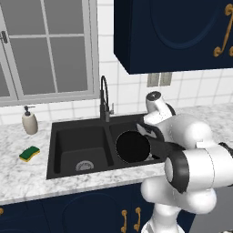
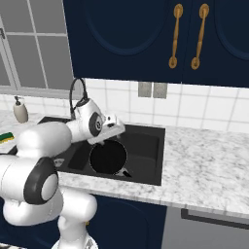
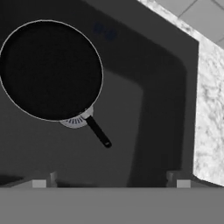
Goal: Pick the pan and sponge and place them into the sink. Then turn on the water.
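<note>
The black pan (image 1: 133, 147) (image 2: 108, 157) (image 3: 50, 70) lies in the right basin of the black sink (image 1: 53, 150) (image 2: 146, 146), its short handle (image 3: 98, 131) pointing out over the round drain (image 3: 74, 121) it partly covers. My gripper (image 1: 146, 132) (image 2: 108, 136) (image 3: 111, 181) hangs above that basin, open, with nothing between its fingers and apart from the pan. The green and yellow sponge (image 1: 29, 154) (image 2: 6, 137) rests on the marble counter to the left of the sink. A tall dark tap (image 1: 104, 98) (image 2: 75, 95) rises behind the divider.
A soap dispenser (image 1: 29, 120) (image 2: 20, 109) stands on the counter behind the sponge. The left basin shows its silver drain (image 1: 84, 165). Dark blue cabinets hang above the counter to the right. Marble counter (image 2: 204, 160) stretches right of the sink.
</note>
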